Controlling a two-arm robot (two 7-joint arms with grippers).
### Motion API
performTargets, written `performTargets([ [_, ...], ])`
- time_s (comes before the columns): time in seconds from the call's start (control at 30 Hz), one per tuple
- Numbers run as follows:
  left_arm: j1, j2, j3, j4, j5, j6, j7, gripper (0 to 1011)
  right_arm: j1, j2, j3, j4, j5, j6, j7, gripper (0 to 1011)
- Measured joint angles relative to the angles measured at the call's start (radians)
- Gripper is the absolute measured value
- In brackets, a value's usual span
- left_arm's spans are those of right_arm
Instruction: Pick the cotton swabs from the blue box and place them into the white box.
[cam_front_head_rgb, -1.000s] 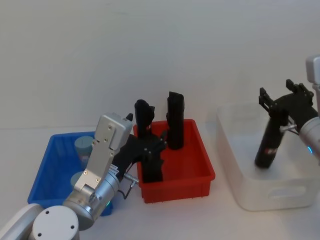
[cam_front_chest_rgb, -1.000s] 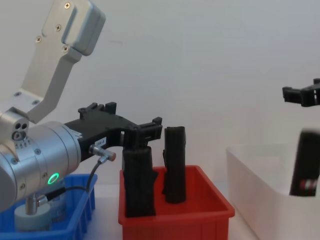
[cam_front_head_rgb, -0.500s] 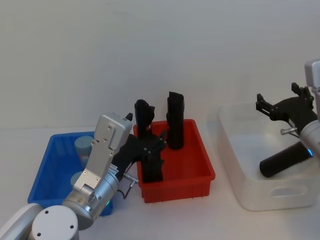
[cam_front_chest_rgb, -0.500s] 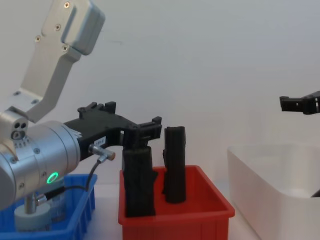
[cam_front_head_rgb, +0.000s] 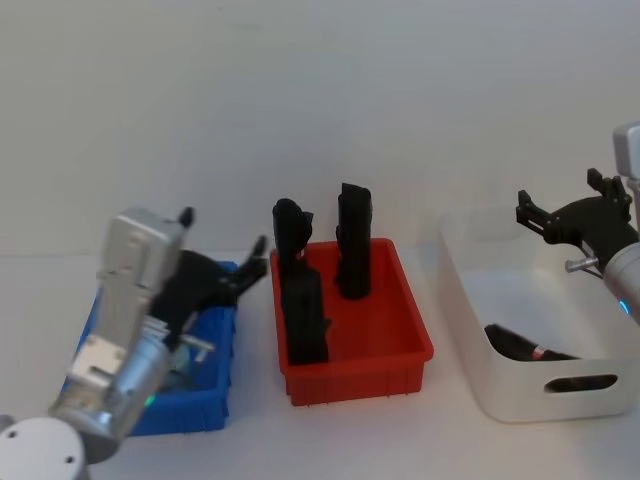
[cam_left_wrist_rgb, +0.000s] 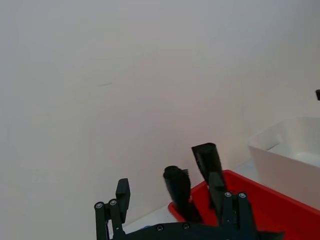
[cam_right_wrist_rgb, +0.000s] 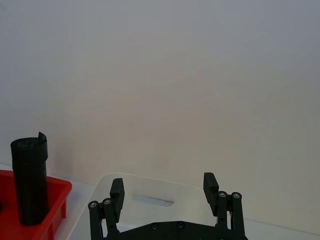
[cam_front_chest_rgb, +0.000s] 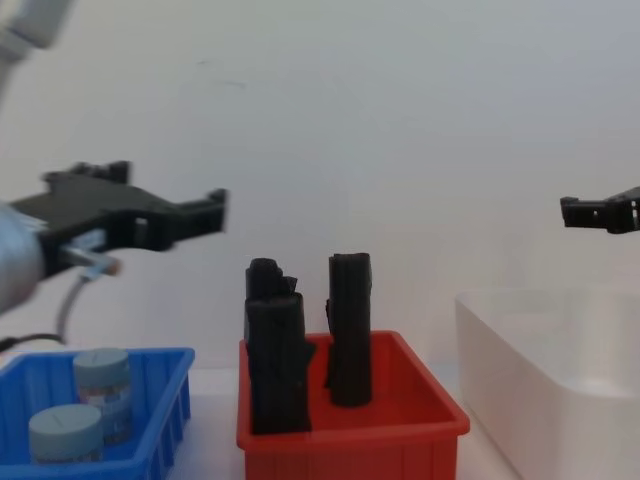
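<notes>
Currently the white box (cam_front_head_rgb: 520, 395) sits under the right gripper (cam_front_head_rgb: 560, 195), whose jaws are spread wide and empty. The blue box (cam_front_chest_rgb: 150, 400) lies beneath the left gripper (cam_front_chest_rgb: 168, 186), jaws also wide, with two jars of cotton swabs (cam_front_chest_rgb: 100, 375) standing below it. It points toward the red bin (cam_front_chest_rgb: 350, 440), so a descent from here may clip the black rolls (cam_front_chest_rgb: 350, 330) instead.

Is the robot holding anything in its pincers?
Nothing. The left pincer is open by the blue box, and the right pincer is open above the white box.
</notes>
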Motion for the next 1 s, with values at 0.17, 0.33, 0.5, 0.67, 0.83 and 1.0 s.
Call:
performTargets([
  [0.17,0.041,0.053,-0.031,-0.047,-0.052,0.014,0.042,1004,0.0,0.0,0.0,0.001,0.0,-0.001,0.0,1002],
  [0.33,0.072,0.092,-0.055,-0.08,-0.099,0.034,0.066,1004,0.001,0.0,0.0,0.002,-0.001,-0.001,0.0,1002],
  [0.5,0.09,0.119,-0.077,-0.091,-0.152,0.06,0.062,1004,0.001,0.0,0.0,0.003,-0.001,-0.001,0.0,1002],
  [0.67,0.085,0.12,-0.084,-0.066,-0.175,0.078,0.027,1004,0.001,0.0,0.0,0.003,-0.001,-0.001,0.0,1001],
  [0.83,0.069,0.109,-0.086,-0.021,-0.187,0.093,-0.014,1004,0.001,0.0,0.0,0.003,-0.001,-0.001,0.0,1001],
  [1.0,0.053,0.096,-0.087,0.02,-0.188,0.108,-0.044,1004,0.001,0.0,0.0,0.004,-0.001,-0.001,0.0,1001],
])
